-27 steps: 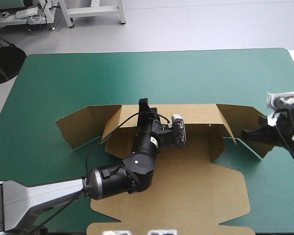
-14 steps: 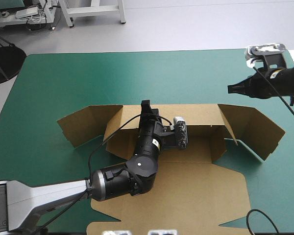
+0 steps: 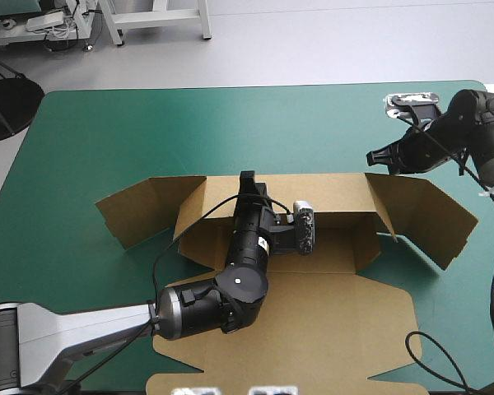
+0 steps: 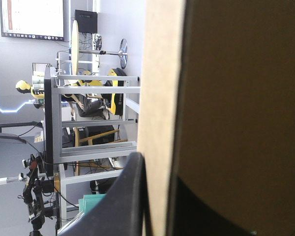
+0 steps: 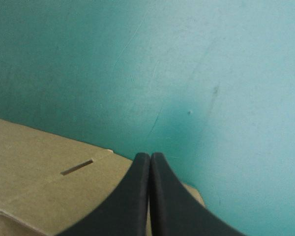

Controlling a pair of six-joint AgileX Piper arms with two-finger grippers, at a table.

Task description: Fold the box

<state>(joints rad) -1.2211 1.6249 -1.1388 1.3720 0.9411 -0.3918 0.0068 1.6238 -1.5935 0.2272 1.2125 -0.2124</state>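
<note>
Box (image 3: pixel 313 321): plain brown board with no print, darker brown on the shaded inner faces of its raised walls.
Cover (image 3: pixel 230 123): even teal-green, with faint pale scuff lines in the right wrist view.
Left gripper (image 3: pixel 247 176): black.
Right gripper (image 3: pixel 370 156): black.
Left arm (image 3: pixel 66 333): silver-grey forearm and black joints, one with a small white dot.

Matt brown board of box (image 3: pixel 346 329), raw cut edges; teal-green cover (image 3: pixel 230 132) smooth, faintly scratched.

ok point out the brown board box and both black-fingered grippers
brown board box (image 3: pixel 337 321), high view, on its flat near panel
left gripper (image 3: pixel 247 179), high view, fingertips on the box's far wall
right gripper (image 5: pixel 150 160), right wrist view, where its shut fingertips meet
</note>
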